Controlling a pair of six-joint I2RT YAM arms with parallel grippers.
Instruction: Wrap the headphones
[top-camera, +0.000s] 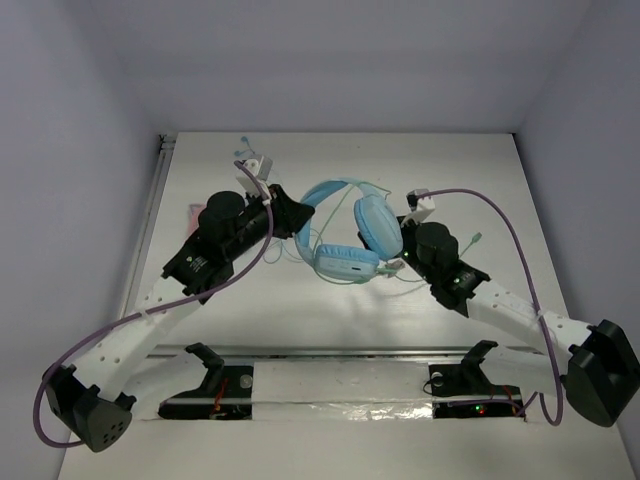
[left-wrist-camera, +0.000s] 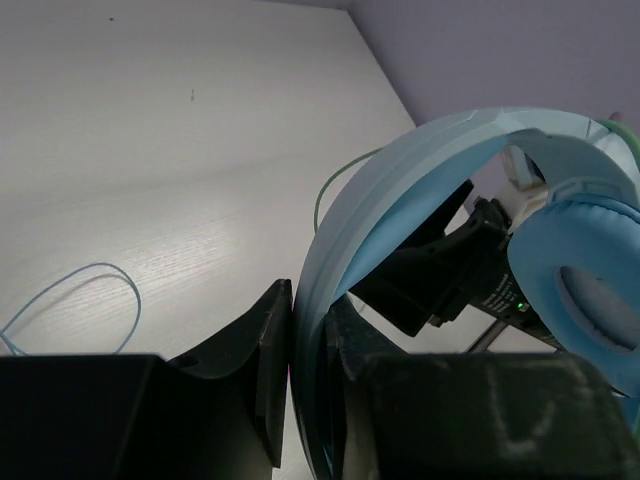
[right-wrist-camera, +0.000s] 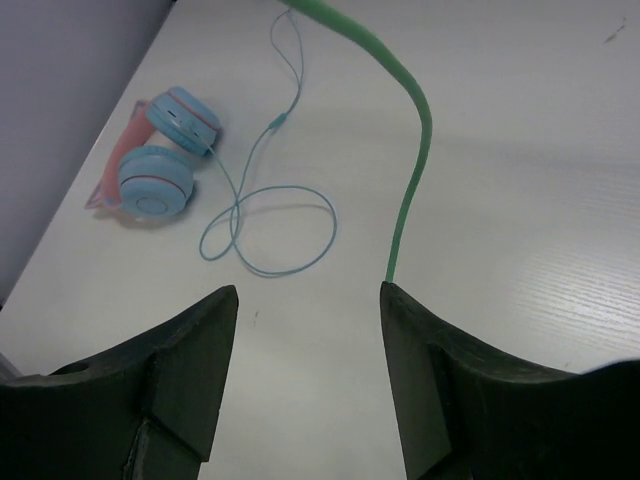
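Note:
The light-blue headphones (top-camera: 345, 262) are in the middle of the table, earcups (left-wrist-camera: 590, 290) toward the right and the wide headband (left-wrist-camera: 400, 180) arching to the left. My left gripper (left-wrist-camera: 310, 300) is shut on the headband, one finger on each side of it. My right gripper (right-wrist-camera: 310, 290) is open beside the upper earcup, with only bare table between its fingers. The thin green cable (right-wrist-camera: 415, 130) curves down from the top of the right wrist view and ends at the tip of my right finger (right-wrist-camera: 420, 340); whether it touches is unclear.
Smaller pink-banded headphones (right-wrist-camera: 160, 165) lie at the far left of the table, mostly hidden under my left arm in the top view. Their thin blue cable (right-wrist-camera: 270, 230) is looped on the table beside them. Walls close in the table's left, back and right.

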